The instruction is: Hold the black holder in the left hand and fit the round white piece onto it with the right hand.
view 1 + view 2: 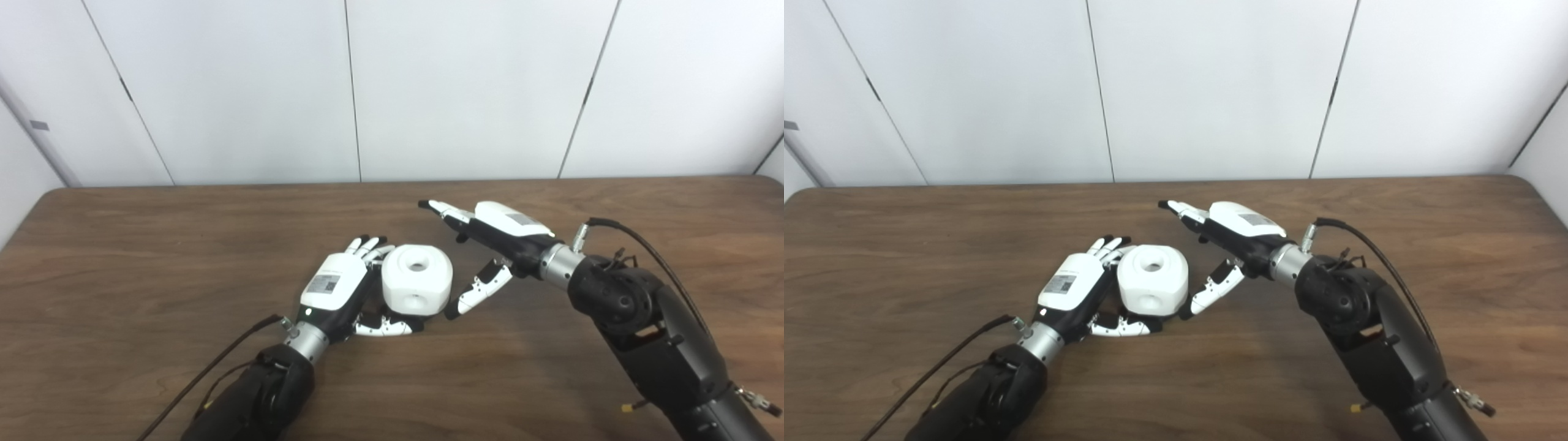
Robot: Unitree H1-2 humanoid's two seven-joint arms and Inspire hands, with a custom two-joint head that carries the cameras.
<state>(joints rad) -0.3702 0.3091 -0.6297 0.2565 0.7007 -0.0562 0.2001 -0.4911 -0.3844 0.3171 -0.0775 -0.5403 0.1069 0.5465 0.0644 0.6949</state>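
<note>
The round white piece (418, 286) stands at the table's middle, a hole in its top and another in its front. Under its base only a dark sliver shows, which looks like the black holder (407, 319); the rest is hidden. My left hand (334, 288) cups this stack from the left, fingers behind it and thumb curled along its lower front. My right hand (490, 245) hovers just right of the piece, open. Its fingers stretch out above and behind the piece, and its thumb hangs close to the piece's right side, holding nothing.
The brown wooden table (153, 245) runs back to a white panelled wall (429, 92). A black cable (202, 373) trails from my left wrist, and another arcs over my right forearm (649, 257).
</note>
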